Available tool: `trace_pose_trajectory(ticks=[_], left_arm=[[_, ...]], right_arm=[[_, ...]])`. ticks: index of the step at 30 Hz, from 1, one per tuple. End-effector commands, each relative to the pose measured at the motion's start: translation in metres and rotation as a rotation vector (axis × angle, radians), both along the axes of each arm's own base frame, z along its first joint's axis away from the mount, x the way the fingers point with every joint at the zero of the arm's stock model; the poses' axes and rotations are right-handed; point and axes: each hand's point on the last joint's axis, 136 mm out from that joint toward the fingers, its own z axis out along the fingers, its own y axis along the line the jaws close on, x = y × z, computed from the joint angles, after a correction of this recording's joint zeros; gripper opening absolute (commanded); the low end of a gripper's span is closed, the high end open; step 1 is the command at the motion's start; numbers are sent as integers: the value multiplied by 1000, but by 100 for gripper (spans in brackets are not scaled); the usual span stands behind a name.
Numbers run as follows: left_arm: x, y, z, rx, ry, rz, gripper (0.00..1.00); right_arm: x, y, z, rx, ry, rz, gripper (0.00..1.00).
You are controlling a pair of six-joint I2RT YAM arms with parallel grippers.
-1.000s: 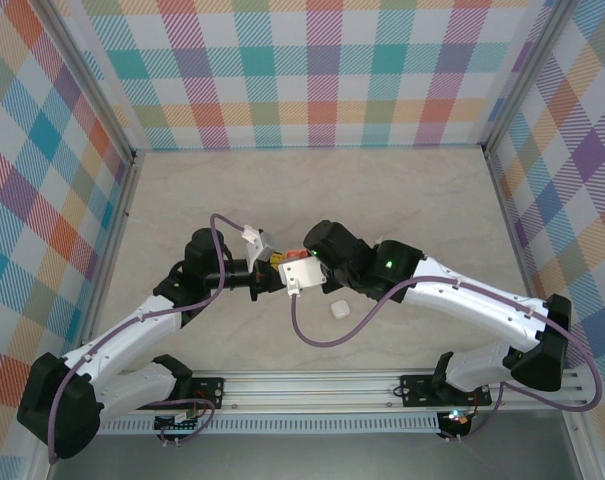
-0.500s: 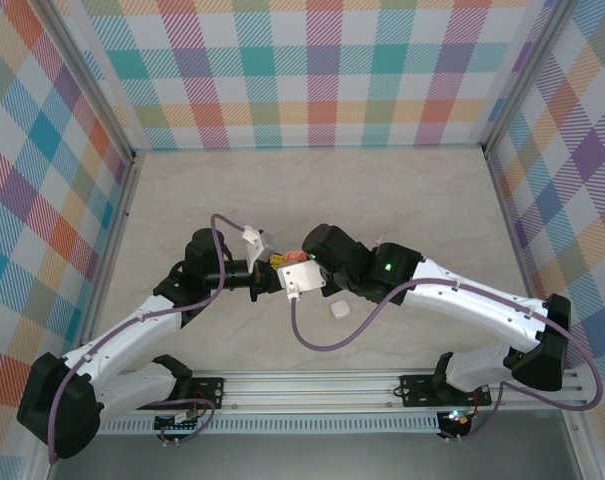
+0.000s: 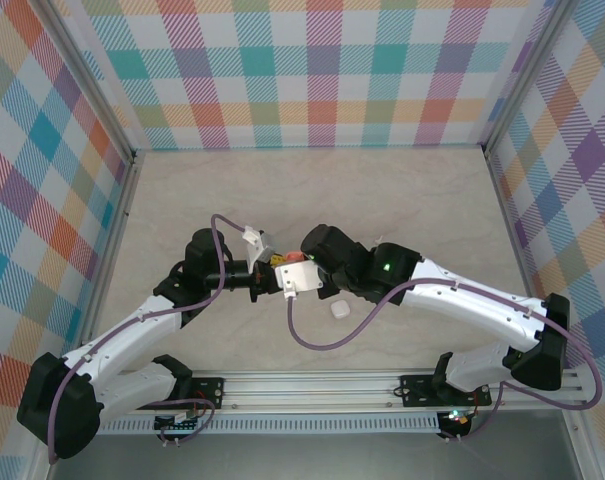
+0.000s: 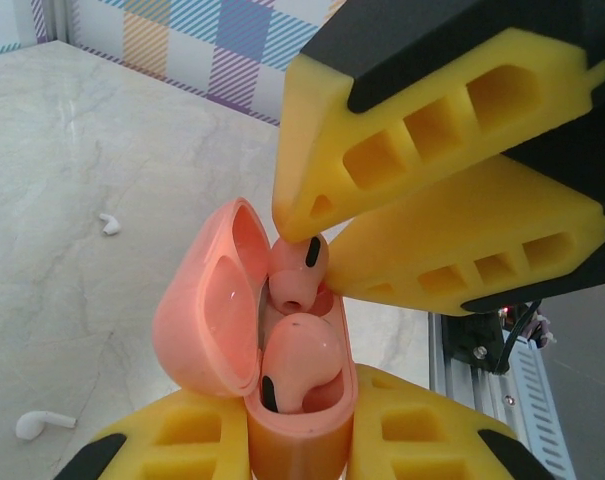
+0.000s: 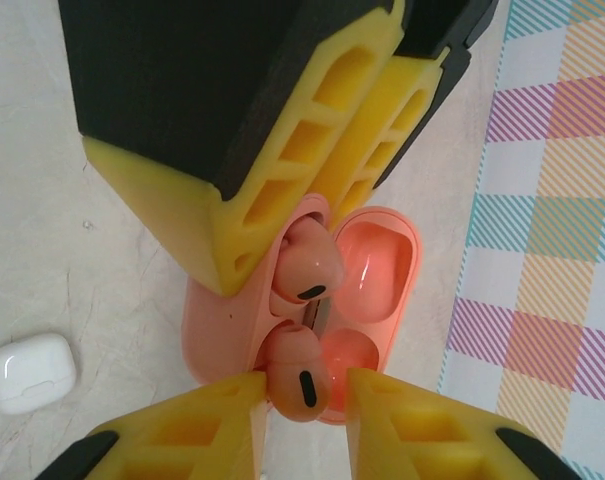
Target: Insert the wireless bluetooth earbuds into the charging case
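A salmon-pink charging case [image 4: 300, 440] stands with its lid open, and my left gripper [image 4: 300, 420] is shut on its body. One pink earbud [image 4: 302, 360] sits in a slot. A second pink earbud [image 5: 297, 378] rests in the other slot, between the fingers of my right gripper [image 5: 302, 395]. The right gripper is open, with a gap on the earbud's right side. In the top view both grippers meet at the case [image 3: 295, 258] mid-table. Two white earbuds [image 4: 109, 224] [image 4: 42, 424] lie loose on the table.
A shut white case [image 3: 337, 311] [image 5: 30, 372] lies on the table just near of the right arm's wrist. Checked walls close in the marble table on three sides, and a rail [image 3: 312, 385] runs along the near edge.
My right gripper's fingers have spread apart around the second pink earbud, and its wrist has edged slightly left. The left gripper and case have held still.
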Motion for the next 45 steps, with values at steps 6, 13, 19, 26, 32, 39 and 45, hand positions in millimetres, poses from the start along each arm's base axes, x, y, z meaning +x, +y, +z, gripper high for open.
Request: trace_pose_trajectory(ticks=[6,13,19,26,32,39,45], left_arm=[[6,-3,26,-50,-96,15,2],[8,-1,26,-48,-111,36,1],[5,-1,32,-60,-133,24,1],[-1,0,41,-65,-171,2,1],[-3,2,52,-58,-205,1,1],[1,2,56,-49,-211,15,1],[11,1,55,-37,-206,47,1]], right_arm=[[-19,4,11,52,115,-29,38],[-19,3,69,303,193,-135,40],[16,-12,116,592,408,-340,43],[59,2,82,614,655,-565,41],[56,23,50,547,861,-603,41],[46,19,34,514,939,-635,41],[25,18,40,517,1014,-571,39]])
